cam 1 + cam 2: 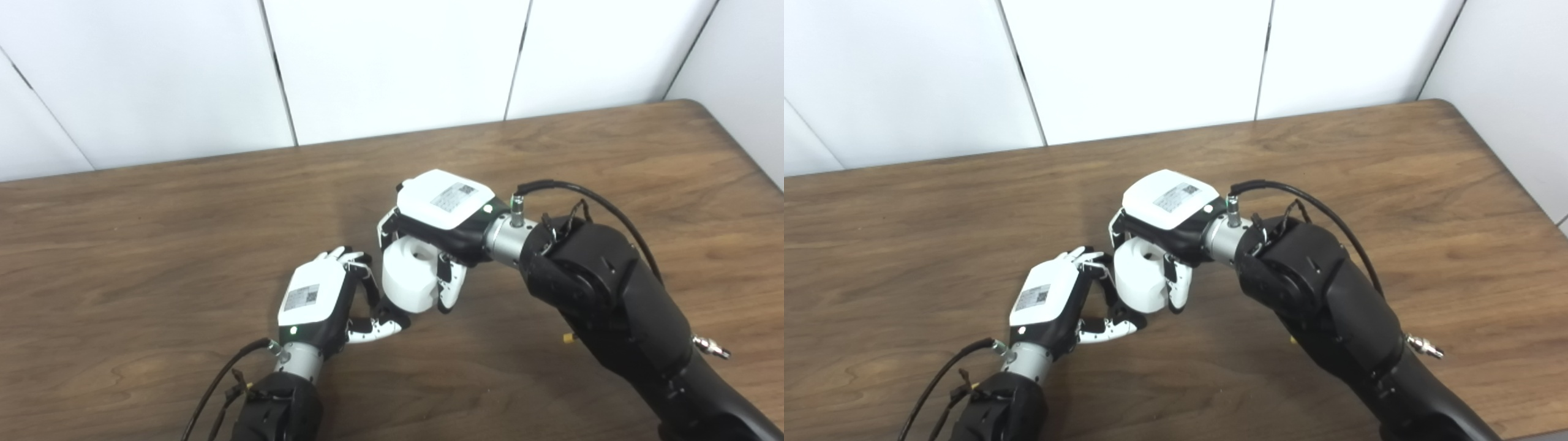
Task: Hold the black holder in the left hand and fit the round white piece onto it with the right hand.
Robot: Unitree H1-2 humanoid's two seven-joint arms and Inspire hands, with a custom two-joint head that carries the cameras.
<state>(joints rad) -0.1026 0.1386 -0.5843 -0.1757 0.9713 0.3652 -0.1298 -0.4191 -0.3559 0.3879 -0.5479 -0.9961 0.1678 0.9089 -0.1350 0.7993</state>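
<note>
The round white piece (pixel 407 278), a thick cylinder with a hole in its top, is held above the middle of the table. My right hand (pixel 441 211) comes down over it from the right and is shut on it, fingers on its far side and thumb on its near right side. My left hand (pixel 318 300) lies just left of it, with fingers and thumb curled in against its lower left edge. Only a dark sliver of the black holder (pixel 397 316) shows, between the left thumb and the base of the white piece. The rest of the holder is hidden.
The brown wooden table (pixel 153 245) runs to a white panelled wall at the back, and its rounded far right corner (pixel 704 110) is in view. My right forearm (pixel 618 306) crosses the near right part of the table.
</note>
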